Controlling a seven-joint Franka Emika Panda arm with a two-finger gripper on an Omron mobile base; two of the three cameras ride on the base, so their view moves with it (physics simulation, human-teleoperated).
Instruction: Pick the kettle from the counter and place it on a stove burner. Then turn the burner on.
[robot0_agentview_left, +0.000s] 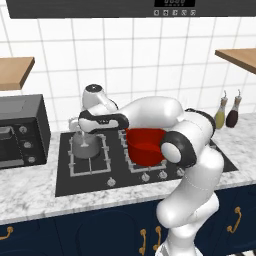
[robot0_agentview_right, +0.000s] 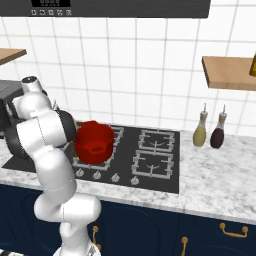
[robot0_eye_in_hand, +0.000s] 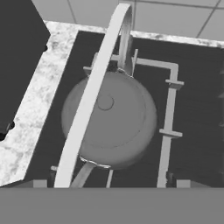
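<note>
Counted on and around the cooktop (robot0_agentview_right: 165, 170):
- one kettle (robot0_eye_in_hand: 111, 122), silver-grey, on a grate
- one red pot (robot0_agentview_right: 95, 141)
- two bottles by the wall: one yellowish (robot0_agentview_right: 200, 132), one dark (robot0_agentview_right: 218, 135)
- one black microwave (robot0_agentview_left: 20, 131) on the counter (robot0_agentview_right: 220, 175)
- two wooden shelves, one left (robot0_agentview_left: 15, 72), one right (robot0_agentview_right: 230, 72)
- five cooktop knobs along the front edge, partly hidden by the arm

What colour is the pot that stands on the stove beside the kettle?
The pot is bright red, seen best in the right base view.
</note>
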